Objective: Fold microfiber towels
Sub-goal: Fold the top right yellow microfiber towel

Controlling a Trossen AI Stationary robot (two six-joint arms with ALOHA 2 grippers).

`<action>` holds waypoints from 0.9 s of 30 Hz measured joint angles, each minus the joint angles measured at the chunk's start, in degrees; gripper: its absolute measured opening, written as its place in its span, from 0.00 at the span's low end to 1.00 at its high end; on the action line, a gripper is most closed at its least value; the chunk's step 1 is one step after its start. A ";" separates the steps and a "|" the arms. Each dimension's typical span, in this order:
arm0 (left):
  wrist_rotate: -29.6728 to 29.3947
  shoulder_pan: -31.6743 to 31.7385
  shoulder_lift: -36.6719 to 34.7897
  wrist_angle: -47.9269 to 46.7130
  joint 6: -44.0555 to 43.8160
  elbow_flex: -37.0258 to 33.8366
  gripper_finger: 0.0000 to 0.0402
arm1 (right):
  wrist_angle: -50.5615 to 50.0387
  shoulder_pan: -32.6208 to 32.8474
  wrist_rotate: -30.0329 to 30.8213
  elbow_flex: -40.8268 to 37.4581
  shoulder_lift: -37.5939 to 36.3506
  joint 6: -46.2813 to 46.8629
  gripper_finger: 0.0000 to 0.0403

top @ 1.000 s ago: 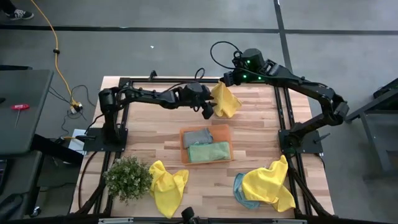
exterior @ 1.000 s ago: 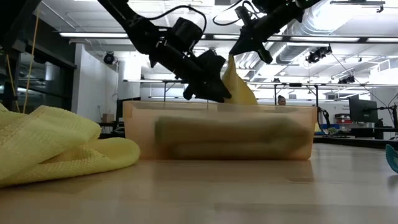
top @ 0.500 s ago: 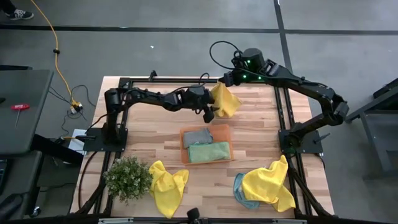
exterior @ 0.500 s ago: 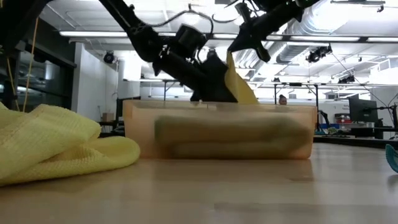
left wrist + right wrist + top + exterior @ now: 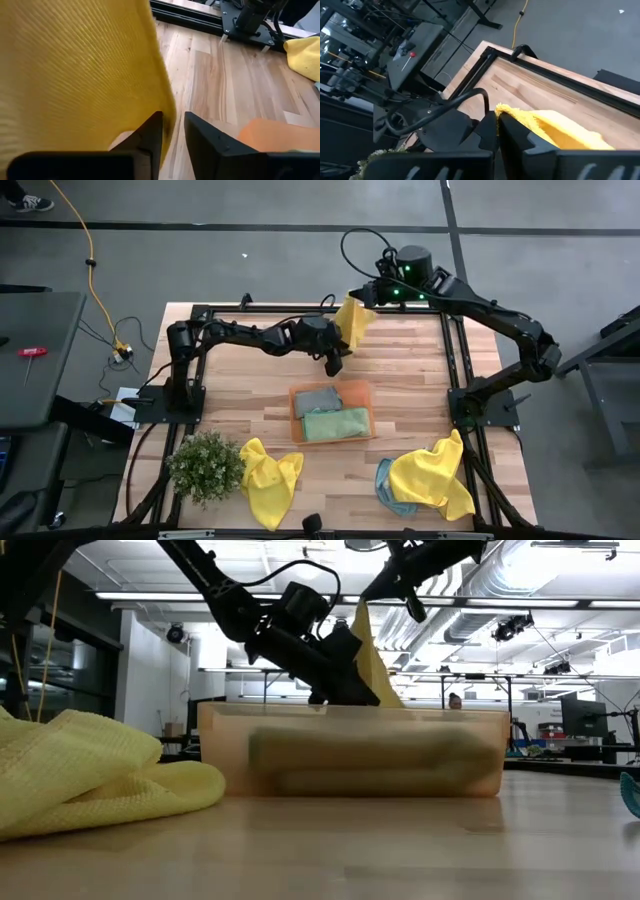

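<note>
No text, label or number is legible anywhere.
</note>
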 joint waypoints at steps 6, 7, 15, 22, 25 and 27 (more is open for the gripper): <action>-0.40 0.07 -0.07 0.00 -0.09 0.00 0.13 | -0.13 0.01 0.02 0.37 0.00 0.44 0.00; -0.64 0.07 -0.09 0.00 -0.10 0.00 0.13 | -0.11 0.02 0.02 0.37 0.00 0.46 0.00; -5.38 -0.22 0.06 -0.11 -0.21 0.00 0.20 | 1.08 0.04 0.46 0.37 0.00 1.04 0.00; -5.18 -0.59 0.24 -0.32 -1.30 -0.02 0.28 | 3.02 0.04 0.46 0.37 0.00 2.07 0.00; -5.23 -0.55 0.24 -0.26 -2.28 -0.02 0.28 | 3.06 0.04 0.42 0.37 0.00 2.09 0.00; -5.15 -0.52 0.24 -0.28 -2.50 -0.02 0.26 | 3.25 0.04 0.37 0.37 0.00 2.23 0.00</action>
